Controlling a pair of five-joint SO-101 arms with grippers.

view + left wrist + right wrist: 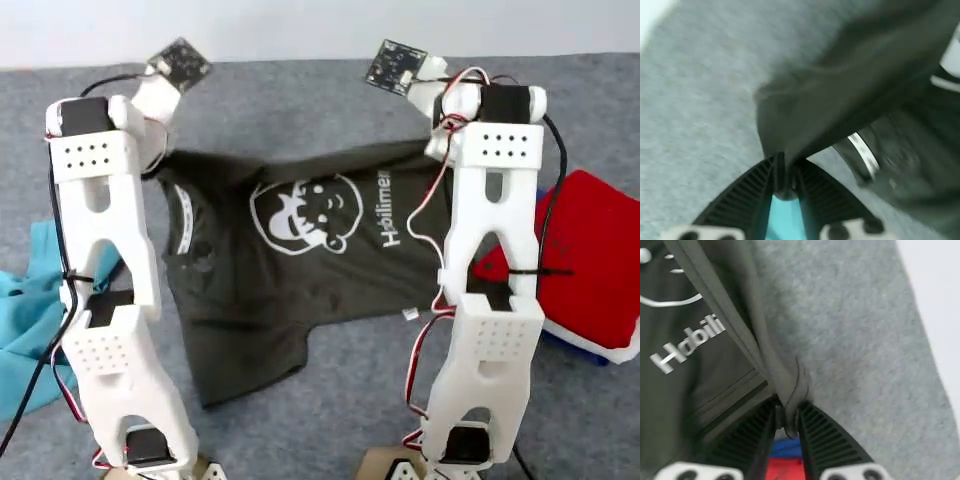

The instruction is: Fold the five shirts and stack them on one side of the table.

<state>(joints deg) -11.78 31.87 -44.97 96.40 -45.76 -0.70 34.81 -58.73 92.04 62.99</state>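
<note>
Both claws clamped on the dark green shirt [300,280] at its far edge.
The left gripper [783,172] had its fingers pinched tight on a fold at one far corner of the shirt; the right gripper [787,415] was closed likewise on a bunched fold at the other far corner; the shirt lay spread, print upward, on the grey table cover [300,100] between the two arms; a red shirt [595,260] lay beside the right arm; a teal shirt [25,310] lay beside the left.
</note>
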